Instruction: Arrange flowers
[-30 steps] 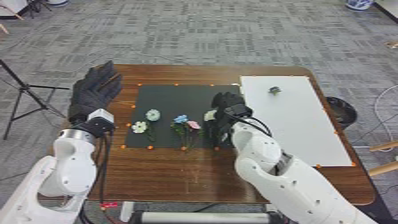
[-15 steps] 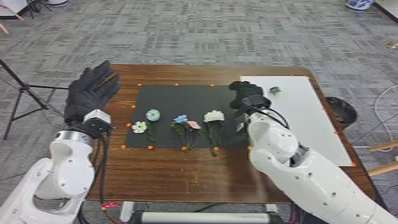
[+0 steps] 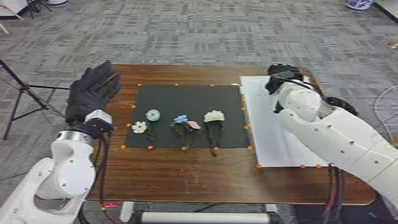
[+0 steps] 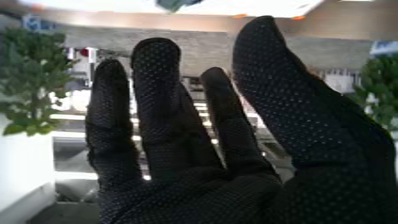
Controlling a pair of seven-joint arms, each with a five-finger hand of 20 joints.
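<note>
In the head view my left hand (image 3: 92, 92) is raised and straight-fingered at the table's left edge. My right hand (image 3: 284, 75) is over the far part of the white sheet (image 3: 275, 142). The right wrist view has my right hand (image 4: 187, 150) with extended fingers, open and holding nothing; a small blurred grey-green object (image 4: 176, 4) is beyond them on the white surface. On the black mat (image 3: 182, 94) lie a white flower (image 3: 214, 116), a blue flower (image 3: 180, 119), a pink flower (image 3: 193, 125), a pale blue-green flower (image 3: 153, 115) and a cream flower (image 3: 139, 127).
The brown table (image 3: 191, 175) carries small orange markers around the mat and sheet. A dark round container (image 3: 341, 105) stands off the table's right side, partly behind my right arm. A black tripod (image 3: 27, 90) stands on the floor at the left.
My right hand has moved from the mat's right side, beside the white flower, rightward and away to the far part of the white sheet, uncovering that flower. The left hand has kept still.
</note>
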